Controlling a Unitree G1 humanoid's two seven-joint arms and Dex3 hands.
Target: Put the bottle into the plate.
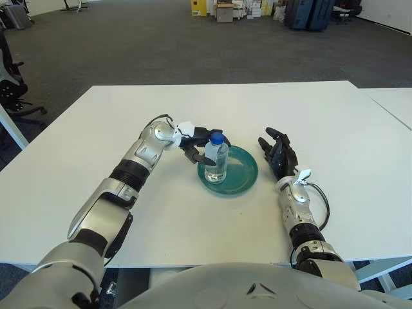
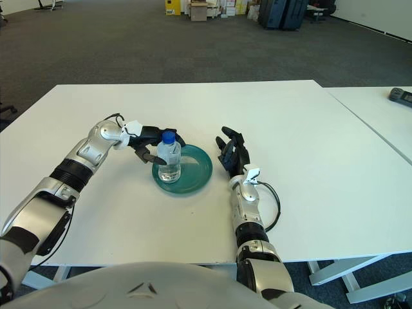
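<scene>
A clear plastic bottle (image 1: 216, 161) with a blue cap stands upright on the left part of a green plate (image 1: 243, 172) near the middle of the white table (image 1: 335, 122). My left hand (image 1: 198, 147) reaches in from the left, and its dark fingers wrap the bottle's upper half, touching it. My right hand (image 1: 278, 154) shows just right of the plate with its fingers spread, holding nothing.
The table's front edge runs close below my arms. A second white table (image 2: 386, 122) stands at the right with a dark object (image 2: 400, 96) on it. Office chairs (image 1: 9, 84) stand at the far left, boxes and cases (image 1: 309, 13) far behind.
</scene>
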